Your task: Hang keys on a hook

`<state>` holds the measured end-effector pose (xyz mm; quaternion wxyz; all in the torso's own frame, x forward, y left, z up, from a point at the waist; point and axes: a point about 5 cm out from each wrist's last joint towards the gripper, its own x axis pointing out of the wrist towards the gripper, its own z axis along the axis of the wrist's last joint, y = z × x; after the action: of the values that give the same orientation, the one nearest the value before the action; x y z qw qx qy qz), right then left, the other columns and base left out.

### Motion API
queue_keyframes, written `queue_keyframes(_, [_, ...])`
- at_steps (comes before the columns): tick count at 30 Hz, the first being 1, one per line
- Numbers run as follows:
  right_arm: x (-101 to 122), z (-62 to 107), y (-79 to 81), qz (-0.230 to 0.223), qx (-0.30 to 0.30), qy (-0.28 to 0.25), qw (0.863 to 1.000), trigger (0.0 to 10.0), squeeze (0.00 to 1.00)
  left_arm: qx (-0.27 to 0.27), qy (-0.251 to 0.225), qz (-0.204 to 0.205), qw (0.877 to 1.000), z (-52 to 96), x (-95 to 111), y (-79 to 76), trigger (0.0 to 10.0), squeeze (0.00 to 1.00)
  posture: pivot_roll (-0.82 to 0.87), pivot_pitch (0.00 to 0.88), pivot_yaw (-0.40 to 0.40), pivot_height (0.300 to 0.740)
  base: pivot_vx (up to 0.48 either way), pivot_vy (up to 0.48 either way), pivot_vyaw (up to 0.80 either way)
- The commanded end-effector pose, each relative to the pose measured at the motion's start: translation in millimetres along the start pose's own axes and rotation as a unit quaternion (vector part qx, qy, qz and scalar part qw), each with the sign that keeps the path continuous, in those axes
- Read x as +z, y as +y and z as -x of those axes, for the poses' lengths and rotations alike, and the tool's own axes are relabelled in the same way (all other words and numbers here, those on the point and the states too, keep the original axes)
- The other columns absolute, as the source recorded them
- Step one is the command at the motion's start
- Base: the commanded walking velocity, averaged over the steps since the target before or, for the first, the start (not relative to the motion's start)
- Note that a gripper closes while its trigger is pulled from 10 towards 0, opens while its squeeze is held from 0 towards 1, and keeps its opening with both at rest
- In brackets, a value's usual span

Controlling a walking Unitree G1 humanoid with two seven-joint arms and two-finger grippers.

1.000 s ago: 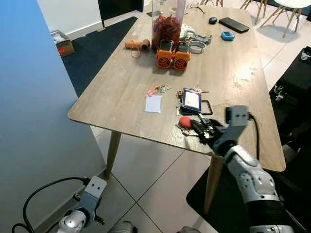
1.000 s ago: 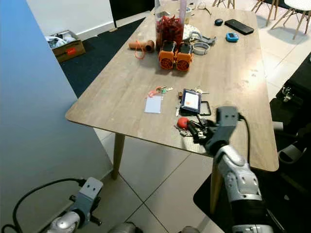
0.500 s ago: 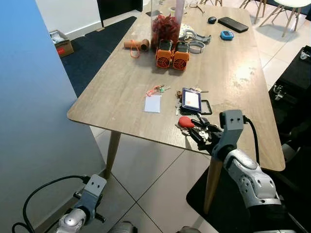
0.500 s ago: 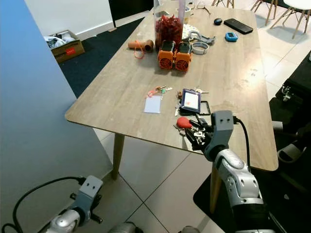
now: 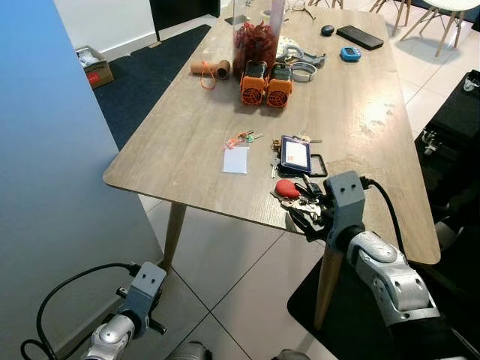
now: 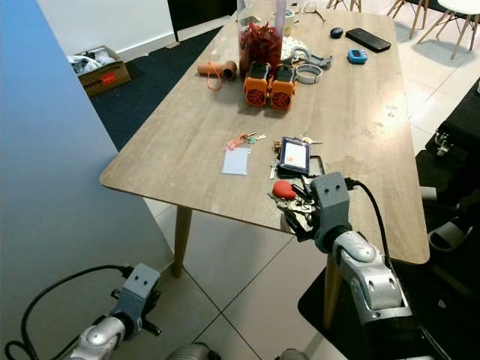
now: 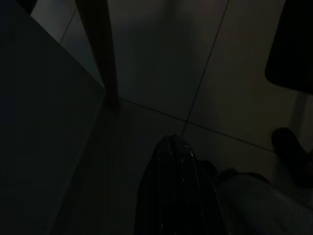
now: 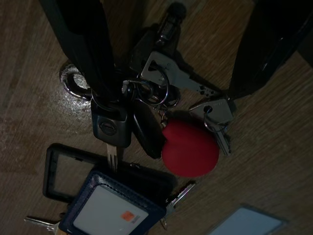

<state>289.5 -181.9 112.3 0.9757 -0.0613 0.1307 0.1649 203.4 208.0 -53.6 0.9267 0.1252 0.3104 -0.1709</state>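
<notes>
Wooden table (image 5: 187, 150) on tiled floor. On it: key bunch with red fob (image 5: 287, 188) near front edge, blue card holder (image 5: 295, 154), white card (image 5: 235, 159), two orange units (image 5: 266, 83), phone (image 5: 359, 37).

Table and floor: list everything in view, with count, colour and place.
key bunch: one, silver and black with a red round fob, near table edge
badge holder: one, dark blue, beyond the keys
white card: one, mid-table
orange devices: two, far end
jar: one, red contents, behind them
phone: one, black, far corner
cardboard box: one, floor
table: one, wooden
right pincer: fingers open, straddling the key bunch
left pincer: black, low over the tiles
</notes>
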Motion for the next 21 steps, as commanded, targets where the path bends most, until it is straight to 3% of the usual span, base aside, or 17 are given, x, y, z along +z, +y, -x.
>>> queue_keyframes(1, [-5.9,2.7,2.0,0.003,0.004,0.010,1.000,3.7,0.00,-0.007,-0.008,0.006,1.000,-0.3,0.0,-5.8,10.0,0.00,0.04,0.114,0.006,0.740,0.000,0.000,0.00])
queue_keyframes(2, [-5.9,2.7,2.0,0.003,0.004,0.010,1.000,3.7,0.00,-0.007,-0.008,0.006,1.000,-0.3,0.0,-5.8,10.0,0.00,0.04,0.114,0.006,0.740,0.000,0.000,0.00])
queue_keyframes(3, [-6.5,3.2,1.8,0.001,0.003,0.011,1.000,0.0,0.00,-0.009,-0.014,0.005,1.000,-1.0,2.1,-6.7,10.0,0.00,0.04,0.115,0.007,0.740,0.000,0.000,0.00])
queue_keyframes(21, [-7.9,3.5,-2.6,0.004,-0.012,0.016,1.000,0.2,0.00,-0.014,-0.022,-0.003,1.000,-0.3,4.7,-6.6,10.0,0.00,0.05,0.110,0.008,0.740,0.000,0.000,0.00])
